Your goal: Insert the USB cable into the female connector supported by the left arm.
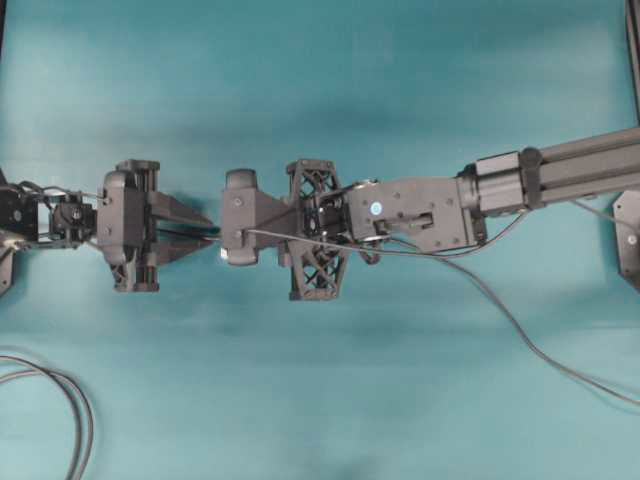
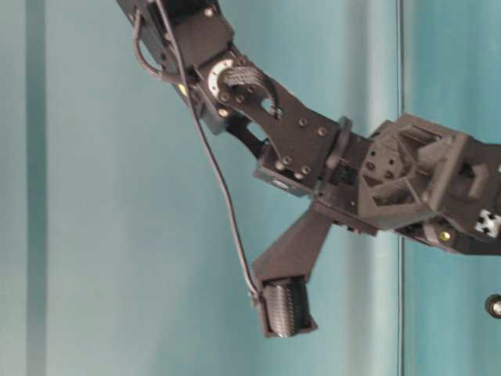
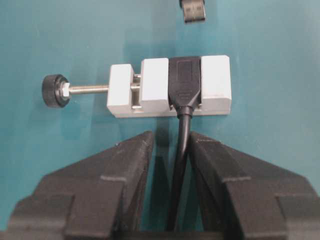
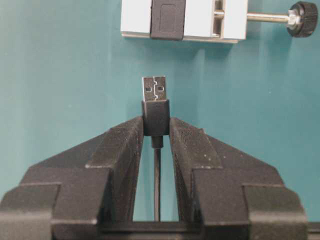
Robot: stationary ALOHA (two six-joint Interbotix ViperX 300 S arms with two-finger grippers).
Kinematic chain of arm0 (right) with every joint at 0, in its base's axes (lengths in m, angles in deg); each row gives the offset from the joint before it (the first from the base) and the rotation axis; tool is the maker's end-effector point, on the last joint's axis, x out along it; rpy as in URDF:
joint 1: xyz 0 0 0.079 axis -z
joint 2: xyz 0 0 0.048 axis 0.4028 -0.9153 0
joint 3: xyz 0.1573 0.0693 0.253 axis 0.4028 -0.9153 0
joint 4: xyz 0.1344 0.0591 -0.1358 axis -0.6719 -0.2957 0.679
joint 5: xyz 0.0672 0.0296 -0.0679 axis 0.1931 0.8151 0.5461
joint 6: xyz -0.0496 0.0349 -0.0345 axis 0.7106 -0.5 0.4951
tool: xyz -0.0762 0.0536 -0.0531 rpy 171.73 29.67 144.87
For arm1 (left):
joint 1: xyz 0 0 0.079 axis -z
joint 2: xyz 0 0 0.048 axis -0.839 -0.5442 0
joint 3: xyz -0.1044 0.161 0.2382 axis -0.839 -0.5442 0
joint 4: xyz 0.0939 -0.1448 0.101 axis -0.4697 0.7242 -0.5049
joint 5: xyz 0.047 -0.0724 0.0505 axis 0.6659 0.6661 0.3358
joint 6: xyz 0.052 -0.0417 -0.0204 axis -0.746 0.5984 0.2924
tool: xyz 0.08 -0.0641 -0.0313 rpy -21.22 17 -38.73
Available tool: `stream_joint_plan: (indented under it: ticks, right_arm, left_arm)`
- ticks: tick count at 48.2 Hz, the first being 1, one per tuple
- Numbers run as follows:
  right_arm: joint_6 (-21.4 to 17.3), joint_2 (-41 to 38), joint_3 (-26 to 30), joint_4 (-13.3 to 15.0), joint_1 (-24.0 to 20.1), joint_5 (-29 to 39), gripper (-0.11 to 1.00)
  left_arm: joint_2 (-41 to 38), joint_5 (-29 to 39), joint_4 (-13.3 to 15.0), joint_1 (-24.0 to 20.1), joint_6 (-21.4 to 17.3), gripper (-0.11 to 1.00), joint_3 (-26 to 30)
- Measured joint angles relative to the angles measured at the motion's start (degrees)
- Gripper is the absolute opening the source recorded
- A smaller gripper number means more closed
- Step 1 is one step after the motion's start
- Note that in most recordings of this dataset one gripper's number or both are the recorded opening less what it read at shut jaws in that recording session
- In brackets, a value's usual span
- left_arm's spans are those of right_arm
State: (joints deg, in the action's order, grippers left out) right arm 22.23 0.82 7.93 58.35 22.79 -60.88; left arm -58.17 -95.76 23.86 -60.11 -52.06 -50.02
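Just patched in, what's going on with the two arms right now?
The right gripper is clamped on the black housing of the USB cable, silver plug pointing at the black female connector but not yet in its socket; a gap remains. The left gripper sits just behind that connector, its fingers either side of the connector's own dark cable. Whether they actually pinch that cable is unclear. The two grippers face each other mid-table.

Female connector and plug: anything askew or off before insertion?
Nothing stands out. The USB cable sits straight in the right gripper, silver plug facing the socket of the female connector with a gap between. The left gripper straddles the connector's cable; whether it clamps it, I cannot tell.
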Motion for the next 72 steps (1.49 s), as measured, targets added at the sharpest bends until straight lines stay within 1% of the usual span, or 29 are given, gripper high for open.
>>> stream_joint_plan:
  ticks: [13,23,30,47,72]
  right_arm:
    - [0.0,-1.41,1.14,0.0,0.62,0.09,0.22]
    - [0.0,-1.41,1.14,0.7,1.14,0.09,0.22]
    - [0.0,-1.41,1.32,1.41,1.14,0.09,0.22]
    - [-1.93,-1.49,1.58,1.49,1.23,0.09,0.22]
    - [-1.93,-2.64,3.6,1.58,0.97,0.09,0.22]
  left_arm:
    - [-2.37,-3.43,0.0,0.0,0.0,0.36,-0.35]
    - [-5.45,-10.81,0.0,-0.09,0.18,0.36,-1.49]
    - [-6.86,-13.62,0.0,-0.09,1.85,0.36,-1.76]
    - [-7.03,-14.5,-0.09,0.0,2.11,0.36,-1.67]
    - [-7.03,-14.33,-0.09,0.0,2.11,0.36,-1.58]
